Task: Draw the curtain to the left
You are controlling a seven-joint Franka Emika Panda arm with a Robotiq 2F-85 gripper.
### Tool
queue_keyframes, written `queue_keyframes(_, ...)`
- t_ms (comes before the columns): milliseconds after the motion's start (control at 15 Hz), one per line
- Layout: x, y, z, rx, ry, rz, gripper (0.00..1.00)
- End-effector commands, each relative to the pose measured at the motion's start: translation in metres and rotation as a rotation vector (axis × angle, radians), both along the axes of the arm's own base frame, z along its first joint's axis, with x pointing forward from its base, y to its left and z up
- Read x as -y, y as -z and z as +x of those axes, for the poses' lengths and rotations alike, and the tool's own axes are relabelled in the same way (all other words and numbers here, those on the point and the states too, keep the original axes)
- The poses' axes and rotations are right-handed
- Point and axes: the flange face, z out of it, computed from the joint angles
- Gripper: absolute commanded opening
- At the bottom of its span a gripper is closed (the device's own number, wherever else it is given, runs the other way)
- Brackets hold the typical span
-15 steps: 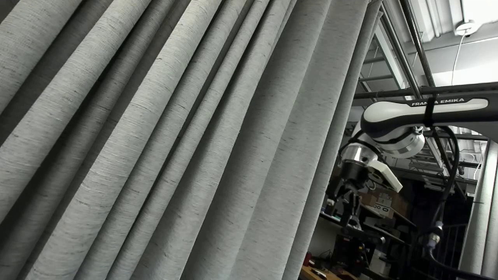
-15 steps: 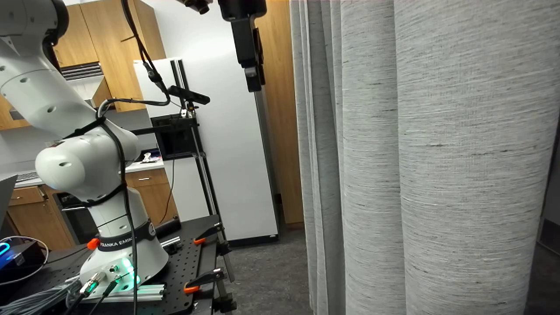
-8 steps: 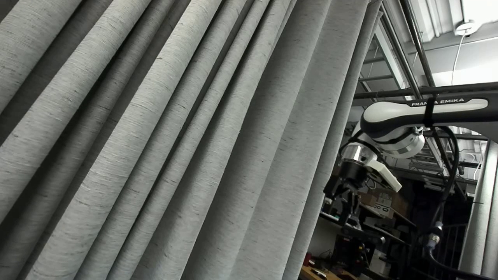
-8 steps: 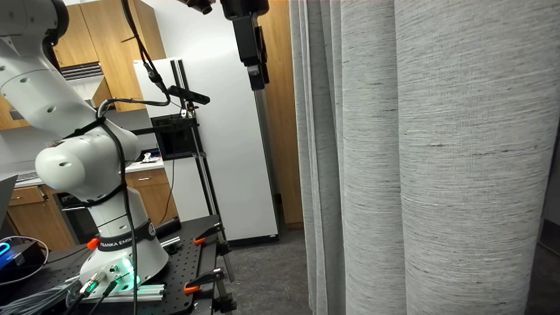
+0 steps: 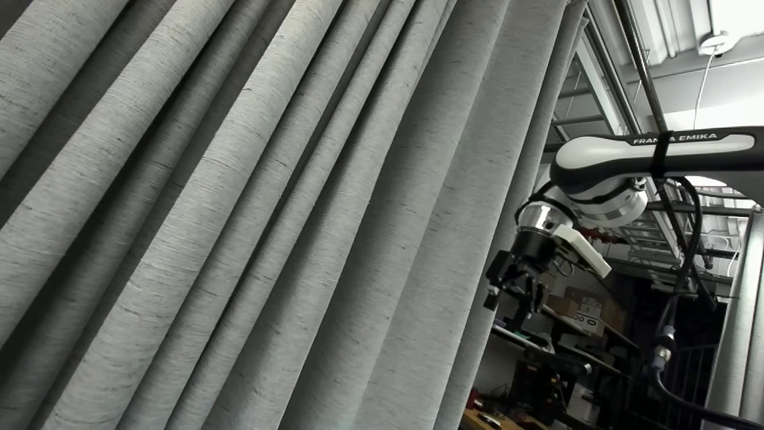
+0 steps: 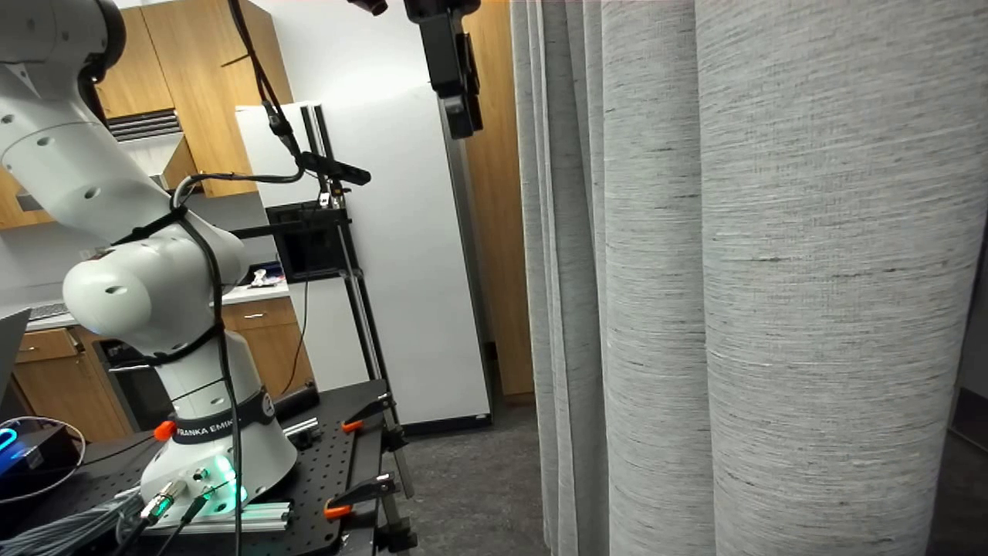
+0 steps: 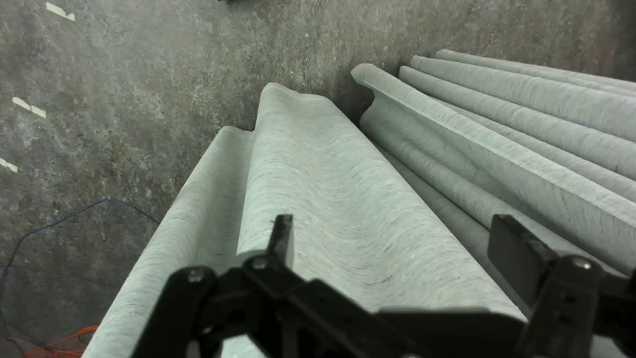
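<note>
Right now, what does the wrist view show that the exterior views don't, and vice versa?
Wrist view only: the bottom hem, pale floor strips, a blue cable.
Exterior views only: the robot arm, in both; wooden cabinets and cardboard boxes, each in an exterior view.
Shared: the curtain and the end effector, open in the wrist view.

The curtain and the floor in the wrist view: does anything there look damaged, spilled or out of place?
The curtain shows no tear or stain that I can see, and no spill is evident. A blue cable and an orange cord, lower left, look untidy, lying loose on the floor.
</note>
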Motion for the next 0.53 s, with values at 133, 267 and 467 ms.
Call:
queue_keyframes(133, 0.009, -0.045, 0.013, 0.010, 0.130, -0.004, 1.00)
queue_keyframes(267, 0.004, -0.037, 0.009, 0.019, 0.094, -0.012, 1.00)
queue_keyframes(467, 0.007, -0.042, 0.013, 0.012, 0.099, -0.012, 1.00)
